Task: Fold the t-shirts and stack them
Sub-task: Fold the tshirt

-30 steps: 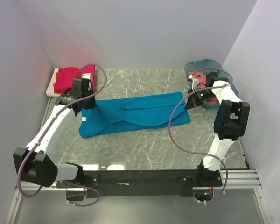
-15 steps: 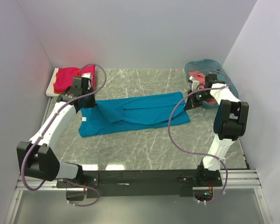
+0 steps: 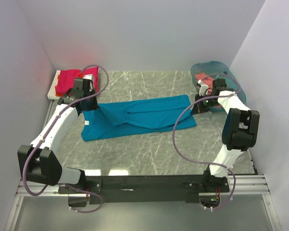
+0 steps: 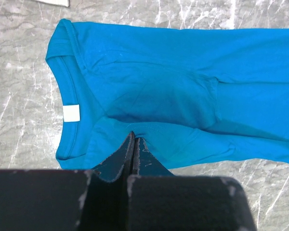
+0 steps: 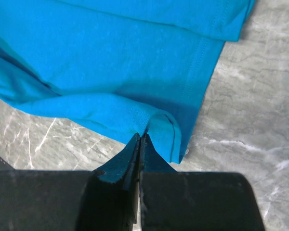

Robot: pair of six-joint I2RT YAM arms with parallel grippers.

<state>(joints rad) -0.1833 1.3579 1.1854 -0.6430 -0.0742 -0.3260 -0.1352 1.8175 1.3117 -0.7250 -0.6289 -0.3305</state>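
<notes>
Teal shirt (image 3: pixel 139 115) lies stretched left to right, collar (image 4: pixel 62 62) leftward. Left gripper (image 4: pixel 134 138) pinches cloth below the collar; right gripper (image 5: pixel 140 138) pinches the hem (image 5: pixel 197 62), both arms reaching forward

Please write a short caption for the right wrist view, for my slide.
Right gripper, shut, pinches a fold of the teal-blue t-shirt near its hem, over the grey marbled table.

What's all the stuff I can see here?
teal-blue t-shirt: one, teal-blue, spread in the middle.
magenta-red t-shirt: one, magenta-red, on the white board.
white board: one, white, far left corner.
basket: one, see-through teal, far right corner.
pink cloth: one, salmon-pink, in the basket.
table: one, grey marble, under everything.
left tool: one, black, shut on the teal-blue t-shirt's collar end.
right tool: one, black, shut on its hem end.
</notes>
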